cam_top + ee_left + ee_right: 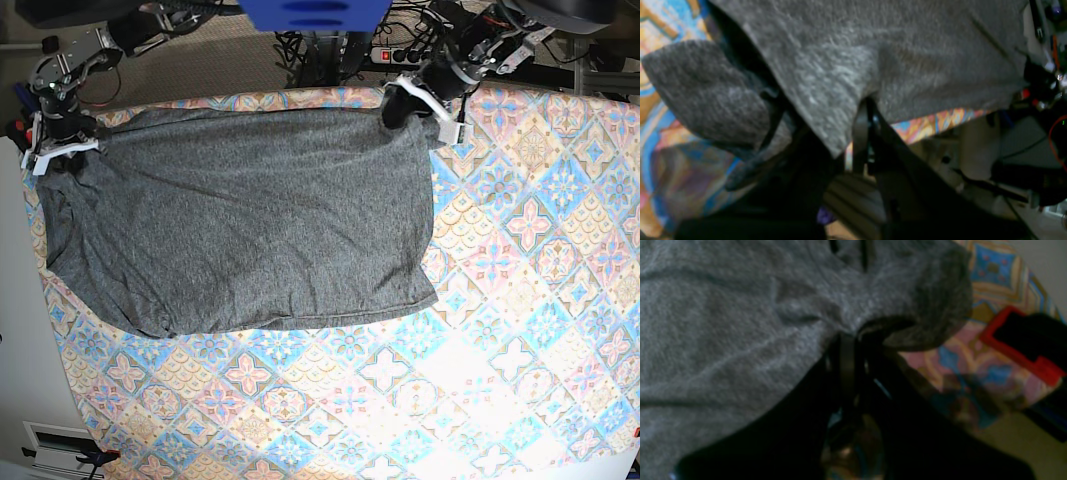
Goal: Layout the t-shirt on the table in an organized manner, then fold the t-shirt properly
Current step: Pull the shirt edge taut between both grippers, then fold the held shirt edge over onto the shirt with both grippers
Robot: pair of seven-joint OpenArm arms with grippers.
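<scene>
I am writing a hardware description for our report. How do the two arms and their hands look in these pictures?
Both arms are built of dark, black links with bare metal parts and loose cables at the joints. The left hand and the right hand each carry white pieces near the wrist. In the wrist views, the fingers are slim, flat and black. No markings are readable.

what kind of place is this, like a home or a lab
Probably a robotics lab or workshop. Two robot arms grip a grey t-shirt on a table under a patterned cloth, and behind it the floor holds tangled cables and a power strip.
</scene>
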